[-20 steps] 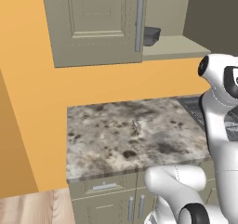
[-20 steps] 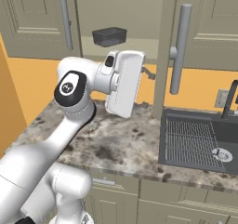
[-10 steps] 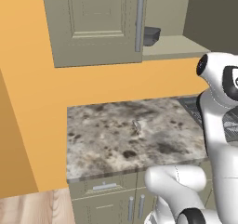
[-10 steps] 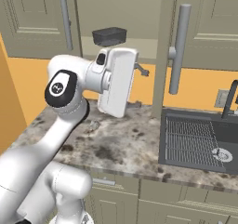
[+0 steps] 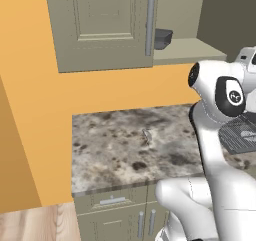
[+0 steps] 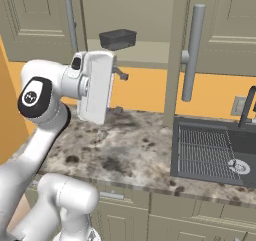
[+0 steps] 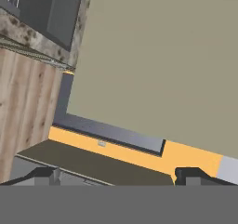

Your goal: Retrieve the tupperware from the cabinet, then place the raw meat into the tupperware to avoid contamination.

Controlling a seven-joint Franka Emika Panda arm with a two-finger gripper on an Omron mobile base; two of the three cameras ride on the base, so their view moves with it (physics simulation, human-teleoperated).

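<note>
The tupperware [image 6: 118,39], a small dark tub, sits on the shelf of the cabinet [image 6: 30,20], whose right door [image 6: 176,60] stands swung open, edge-on to me. In the left base view the tupperware [image 5: 163,37] peeks out behind the shut left door [image 5: 100,30]. My gripper [image 6: 120,92] hangs open and empty over the counter, below and slightly left of the tub, left of the open door's bar handle [image 6: 193,52]. In the hand view the fingertips [image 7: 46,174] stand wide apart, facing the open door's flat panel [image 7: 162,56]. The raw meat is out of view.
A speckled stone counter [image 6: 135,150] runs under the cabinet, with a dark sink [image 6: 210,150] and faucet [image 6: 247,107] to the right. An orange wall [image 5: 30,110] closes off the left. Low cabinets [image 5: 115,210] sit under the counter.
My hand has drawn back to the left, away from the open door's handle. The jaws are still wide open. The tub and door have not moved.
</note>
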